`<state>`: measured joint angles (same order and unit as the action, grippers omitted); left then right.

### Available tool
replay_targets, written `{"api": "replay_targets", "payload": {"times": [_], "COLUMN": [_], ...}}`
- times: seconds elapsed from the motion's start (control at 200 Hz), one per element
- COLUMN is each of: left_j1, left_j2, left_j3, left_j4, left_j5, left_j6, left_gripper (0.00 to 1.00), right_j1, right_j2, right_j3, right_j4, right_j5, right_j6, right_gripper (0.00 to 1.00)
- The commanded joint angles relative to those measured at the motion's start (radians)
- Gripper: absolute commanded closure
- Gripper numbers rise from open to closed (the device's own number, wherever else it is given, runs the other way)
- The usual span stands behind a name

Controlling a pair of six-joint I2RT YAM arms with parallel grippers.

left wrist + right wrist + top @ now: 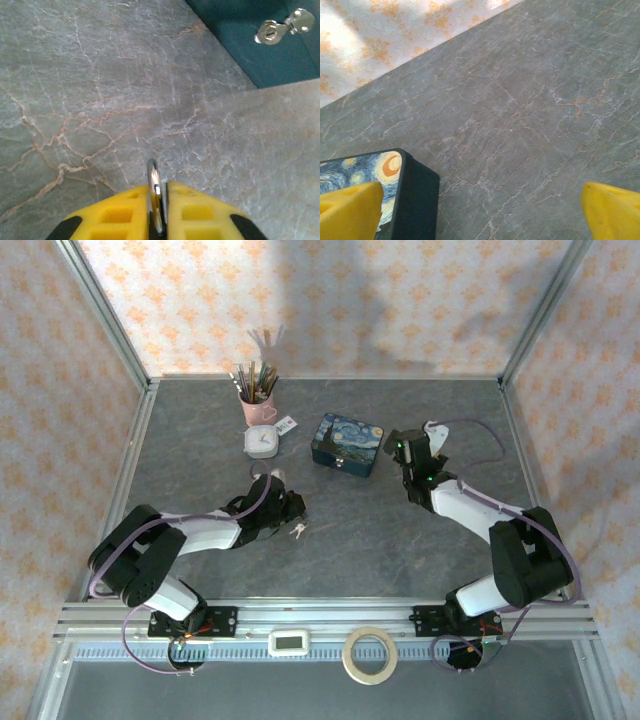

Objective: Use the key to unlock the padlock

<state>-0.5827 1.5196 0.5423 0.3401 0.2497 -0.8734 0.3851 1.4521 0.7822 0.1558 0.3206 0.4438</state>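
A thin shiny metal shackle (153, 172) sticks out from between the yellow fingers of my left gripper (159, 187), with something dark behind it that I take for the padlock. The jaws stand nearly together on it, with a hairline gap on the right side. In the top view the left gripper (290, 508) lies low over the table. The small silvery key bunch (297, 531) lies on the table right at its tip. My right gripper (405, 455) hovers wide open beside the blue painted box (347, 445), holding nothing; one yellow fingertip (350, 210) overlaps the box's corner (415, 200).
The box's silver clasp (282, 27) faces my left gripper. A pink cup of brushes (256, 400), a white clock (262, 442) and a white tag (287, 425) stand at the back left. A tape roll (370, 655) and a white timer (291, 642) lie on the near rail.
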Motion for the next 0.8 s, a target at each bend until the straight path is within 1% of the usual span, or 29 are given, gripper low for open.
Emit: {"api": "replay_targets", "payload": {"times": [0.0,0.1,0.215,0.29,0.38,0.41,0.43,0.46,0.51,0.591,0.621,0.656,0.721,0.796], "left_j1": [-0.005,-0.006,-0.002,0.012,0.045,0.060,0.071,0.088,0.121,0.170,0.184,0.203,0.233,0.262], "left_j2": [0.033,0.024,-0.014,-0.052,-0.104,-0.124,-0.136,-0.155,-0.183,-0.229,-0.240,-0.257,-0.269,-0.259], "left_j3": [0.022,0.032,0.047,0.051,0.046,0.048,0.049,0.053,0.064,0.077,0.078,0.075,0.063,0.053], "left_j4": [-0.042,-0.039,-0.065,-0.075,-0.073,-0.079,-0.083,-0.092,-0.115,-0.130,-0.125,-0.110,-0.068,-0.034], "left_j5": [-0.034,-0.054,-0.097,-0.138,-0.188,-0.210,-0.230,-0.264,-0.322,-0.448,-0.497,-0.546,-0.623,-0.729], "left_j6": [0.012,0.008,0.017,0.027,0.049,0.064,0.077,0.096,0.134,0.202,0.224,0.263,0.359,0.431], "left_gripper": [0.76,0.64,0.55,0.51,0.50,0.47,0.45,0.41,0.35,0.26,0.20,0.16,0.12,0.11], "right_j1": [-0.007,-0.018,-0.057,-0.100,-0.155,-0.168,-0.182,-0.211,-0.236,-0.254,-0.259,-0.266,-0.275,-0.280], "right_j2": [0.007,0.005,-0.002,-0.012,-0.014,-0.013,-0.013,-0.014,-0.016,-0.018,-0.015,-0.010,-0.001,0.005], "right_j3": [-0.022,-0.038,-0.056,-0.078,-0.102,-0.111,-0.119,-0.115,-0.125,-0.165,-0.182,-0.196,-0.227,-0.279], "right_j4": [-0.017,-0.010,0.009,0.039,0.069,0.085,0.100,0.091,0.120,0.213,0.249,0.276,0.328,0.439], "right_j5": [0.084,0.118,0.139,0.138,0.138,0.138,0.135,0.096,0.082,0.122,0.136,0.138,0.124,0.091], "right_j6": [-0.012,-0.042,-0.080,-0.104,-0.128,-0.135,-0.136,-0.136,-0.154,-0.213,-0.238,-0.257,-0.278,-0.304], "right_gripper": [0.00,0.00,0.00,0.00,0.00,0.00,0.00,0.00,0.00,0.00,0.00,0.00,0.00,0.00]}}
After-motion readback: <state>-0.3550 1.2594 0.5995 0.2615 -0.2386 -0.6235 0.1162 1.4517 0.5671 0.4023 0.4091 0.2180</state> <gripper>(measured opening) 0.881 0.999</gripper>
